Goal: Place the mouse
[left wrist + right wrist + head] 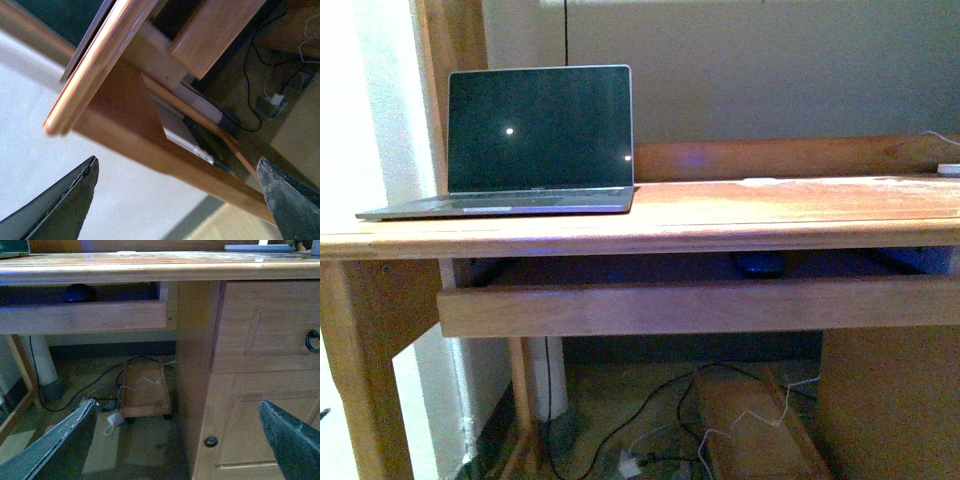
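Two risks, left end effector [177, 161] and right end effector [177, 403] spread empty: clipping table [770, 215] edge, shoving mouse [758, 264] at laptop's [540, 130] five o'clock deeper.

- An open laptop [540, 130], its screen dark, stands on the left of the wooden surface [770, 205].
- A pull-out shelf [700, 305] hangs under it.
- Cables [665, 445] and a small wooden trolley [145, 392] lie on the floor beneath.
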You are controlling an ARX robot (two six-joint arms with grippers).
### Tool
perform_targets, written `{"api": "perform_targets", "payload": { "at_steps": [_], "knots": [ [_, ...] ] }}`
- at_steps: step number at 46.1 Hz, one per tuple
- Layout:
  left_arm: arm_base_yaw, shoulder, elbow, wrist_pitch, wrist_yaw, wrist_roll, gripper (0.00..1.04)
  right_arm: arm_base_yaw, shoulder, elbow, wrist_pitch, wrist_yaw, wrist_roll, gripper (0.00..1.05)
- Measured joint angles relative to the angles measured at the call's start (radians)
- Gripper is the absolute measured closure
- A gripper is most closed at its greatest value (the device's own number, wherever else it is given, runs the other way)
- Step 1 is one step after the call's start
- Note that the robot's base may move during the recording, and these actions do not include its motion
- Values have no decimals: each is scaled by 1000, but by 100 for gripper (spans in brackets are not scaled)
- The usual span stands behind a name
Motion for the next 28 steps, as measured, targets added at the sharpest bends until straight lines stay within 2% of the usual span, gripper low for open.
{"api": "perform_targets", "payload": {
  "at_steps": [11,28],
  "knots": [
    [-51,259,183,140,60,273,8,0,0,0,0,0,0,7],
    [-116,518,448,148,152,341,8,0,0,0,0,0,0,7]
  ]
}}
